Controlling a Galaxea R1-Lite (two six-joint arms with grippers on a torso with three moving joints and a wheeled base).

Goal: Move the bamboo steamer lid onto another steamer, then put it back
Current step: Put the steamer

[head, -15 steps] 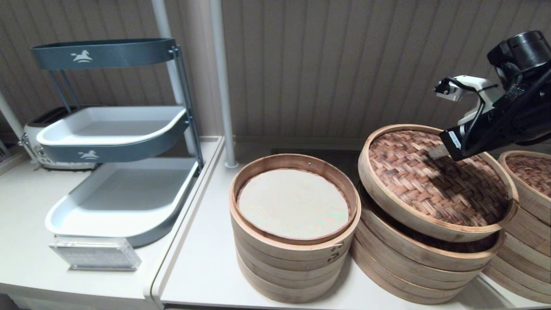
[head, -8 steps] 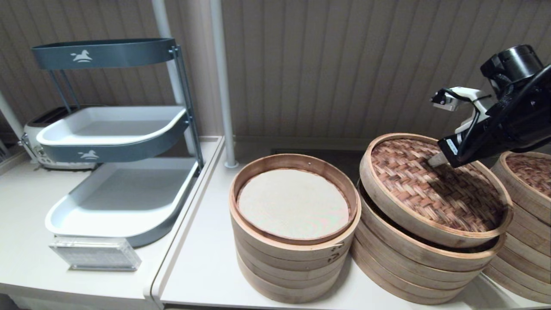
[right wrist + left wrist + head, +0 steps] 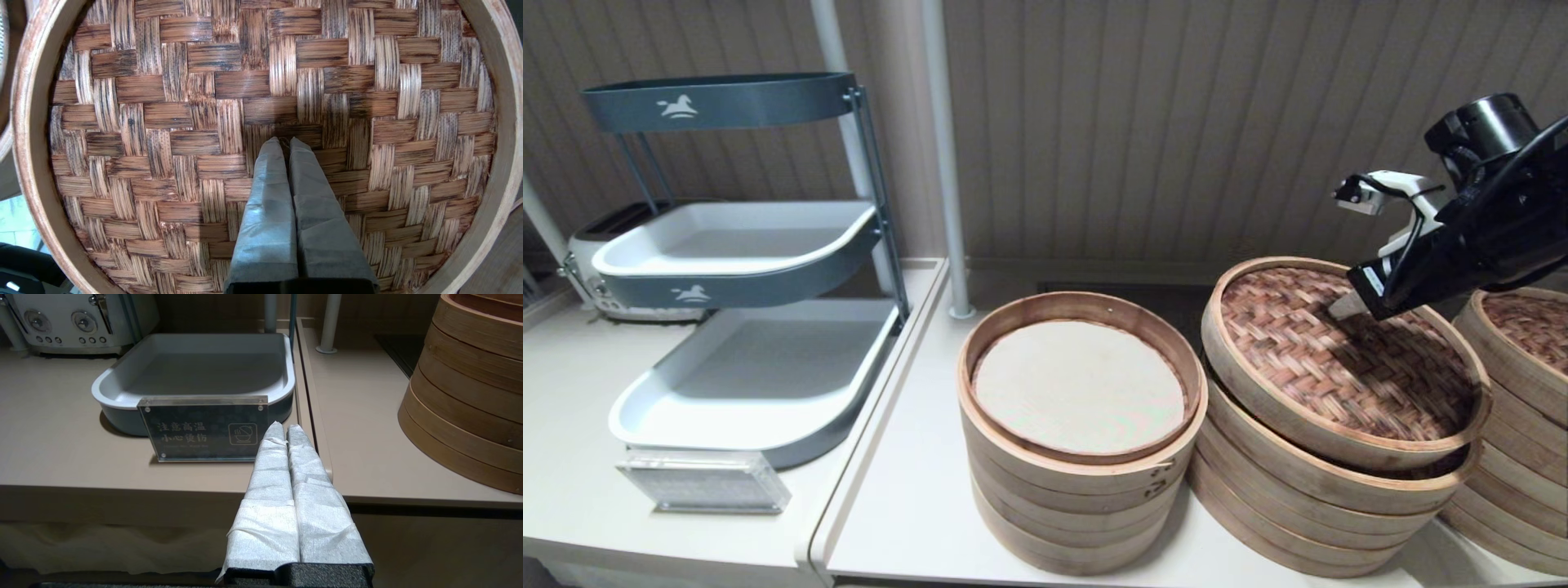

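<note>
Three steamer stacks (image 3: 1082, 490) (image 3: 1307, 510) (image 3: 1523, 490), two woven lids (image 3: 1339, 359) (image 3: 1531, 318), three trays (image 3: 727, 245) (image 3: 760, 371) (image 3: 719, 98), one toaster (image 3: 592, 253), one sign (image 3: 703, 480).

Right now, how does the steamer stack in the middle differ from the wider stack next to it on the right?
The middle stack is uncovered, showing a pale white liner; the wider stack carries a woven lid. That lid sits tilted and off-centre, with the right end effector shut at its centre. The middle stack is narrower, with dark lacing marks on its side; the wider one has plain bands. Both are round, pale bamboo tiers on the same counter.
</note>
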